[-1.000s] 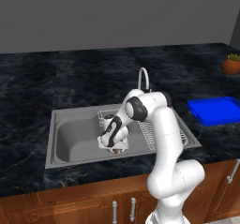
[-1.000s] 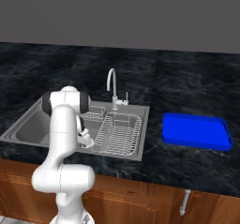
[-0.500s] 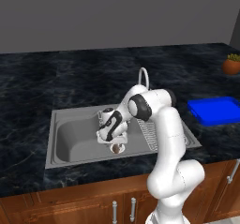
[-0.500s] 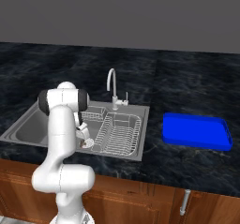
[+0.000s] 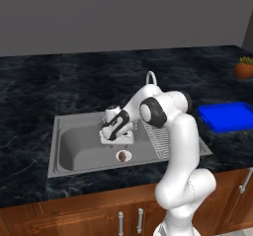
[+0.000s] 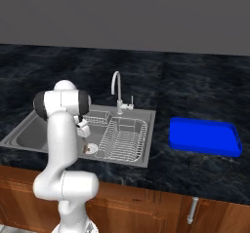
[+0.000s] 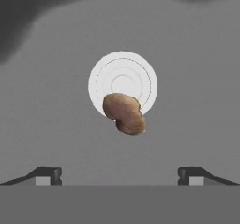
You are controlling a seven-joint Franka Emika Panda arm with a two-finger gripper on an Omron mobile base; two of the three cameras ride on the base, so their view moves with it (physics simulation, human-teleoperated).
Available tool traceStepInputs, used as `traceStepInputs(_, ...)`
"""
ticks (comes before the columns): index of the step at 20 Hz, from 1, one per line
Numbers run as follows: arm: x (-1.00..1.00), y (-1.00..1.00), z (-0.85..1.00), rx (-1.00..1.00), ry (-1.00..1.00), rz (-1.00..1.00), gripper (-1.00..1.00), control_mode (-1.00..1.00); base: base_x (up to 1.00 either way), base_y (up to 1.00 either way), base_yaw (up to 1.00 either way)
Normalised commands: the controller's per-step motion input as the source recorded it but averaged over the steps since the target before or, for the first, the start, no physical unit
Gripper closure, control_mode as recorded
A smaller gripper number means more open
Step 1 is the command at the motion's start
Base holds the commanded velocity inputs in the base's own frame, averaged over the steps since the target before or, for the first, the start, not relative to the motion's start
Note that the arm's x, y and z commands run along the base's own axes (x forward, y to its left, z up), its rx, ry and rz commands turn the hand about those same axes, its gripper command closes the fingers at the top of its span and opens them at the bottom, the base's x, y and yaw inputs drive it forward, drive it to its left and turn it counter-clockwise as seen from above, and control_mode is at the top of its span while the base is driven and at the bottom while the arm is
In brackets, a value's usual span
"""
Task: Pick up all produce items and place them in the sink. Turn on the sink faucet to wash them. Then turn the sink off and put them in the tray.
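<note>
One produce item in the sink, fingers spread above it

One small brown produce item (image 7: 124, 113) lies on the floor of the sink (image 5: 79, 148), half over the rim of the round drain (image 7: 123, 83), touching it. The gripper (image 7: 120, 175) hangs over the drain with its jaws spread wide and nothing between them, so the lump sits free where running water would likely reach it. Behind the drain rises the faucet (image 6: 117, 91); to the right of the sink, on the counter, waits the blue tray (image 6: 205, 136).
</note>
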Motion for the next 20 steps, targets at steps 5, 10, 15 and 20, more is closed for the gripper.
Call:
traceStepInputs(5,-0.24,0.02,0.53,0.00,-0.04,0.00,-1.00,-1.00,0.00,0.00,0.00)
traceStepInputs(10,-0.33,0.00,0.57,0.00,-0.07,0.00,-1.00,-1.00,0.00,0.00,0.00)
traceStepInputs(15,-0.25,-0.10,0.49,0.00,-0.06,0.00,-1.00,-1.00,0.00,0.00,0.00)
traceStepInputs(20,-0.45,-0.16,0.46,0.02,-0.03,0.00,-1.00,-1.00,0.00,0.00,0.00)
